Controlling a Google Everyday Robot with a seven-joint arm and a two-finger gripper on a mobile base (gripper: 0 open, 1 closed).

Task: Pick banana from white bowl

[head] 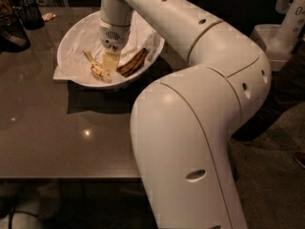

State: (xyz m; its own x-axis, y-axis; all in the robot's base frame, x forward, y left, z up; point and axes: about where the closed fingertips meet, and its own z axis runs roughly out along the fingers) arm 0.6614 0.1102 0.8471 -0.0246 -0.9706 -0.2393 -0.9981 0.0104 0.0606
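Observation:
The white bowl (71, 44) stands on the dark table at the upper left, lined with crumpled white paper. Two bananas lie in it, a brown one at the right and a yellow one at the left, with a thin stem pointing up-left. My gripper (109, 66) points straight down into the bowl and sits between the two bananas, over the yellow one's right end. The big white arm fills the right and centre of the camera view.
Dark containers (29, 12) stand at the table's far left corner, and another dark object (12, 32) is at the left edge. The brown table (57, 137) runs toward the front. A white robot base (281, 32) stands on the floor at right.

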